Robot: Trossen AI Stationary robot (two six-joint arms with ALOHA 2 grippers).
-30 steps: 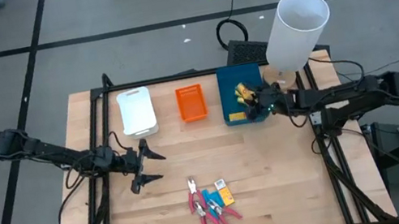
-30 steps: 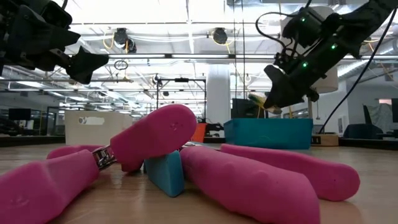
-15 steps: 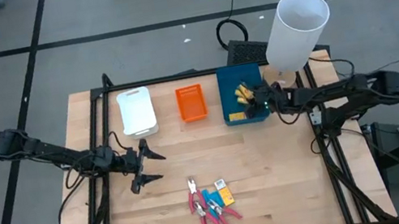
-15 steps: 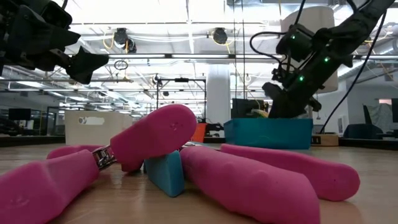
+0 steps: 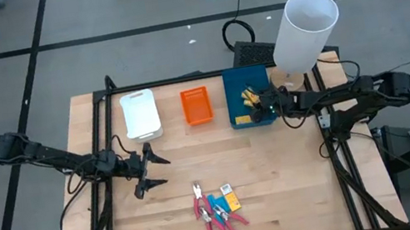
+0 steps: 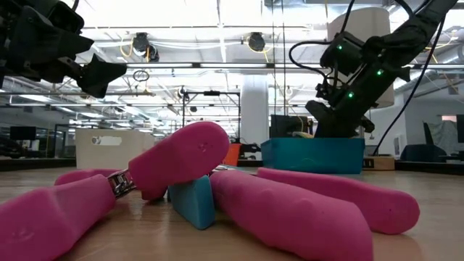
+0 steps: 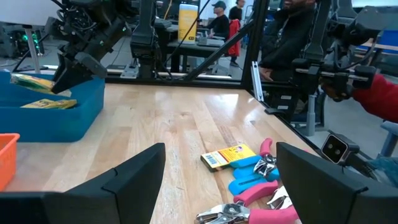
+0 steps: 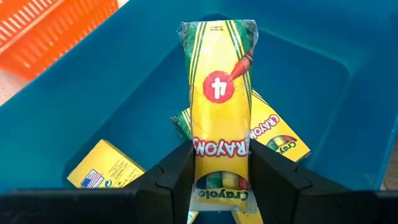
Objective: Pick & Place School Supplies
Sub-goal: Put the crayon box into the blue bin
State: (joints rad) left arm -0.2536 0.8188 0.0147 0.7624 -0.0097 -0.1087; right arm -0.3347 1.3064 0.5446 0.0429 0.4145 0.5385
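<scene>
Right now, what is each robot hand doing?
Left hand: open, holding nothing.
Right hand: shut on a yellow crayon packet over the blue tray.

I see a wooden table (image 5: 284, 177) carrying 3 trays in a row at its far side: white (image 5: 140, 114), orange (image 5: 196, 105), blue (image 5: 239, 109). Near the front edge lie pink-handled pliers (image 5: 210, 215), light-blue pieces (image 5: 220, 200) and a yellow packet (image 5: 231, 197), bunched together

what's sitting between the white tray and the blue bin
The orange tray sits between the white tray and the blue bin, clear in the high view.
</scene>
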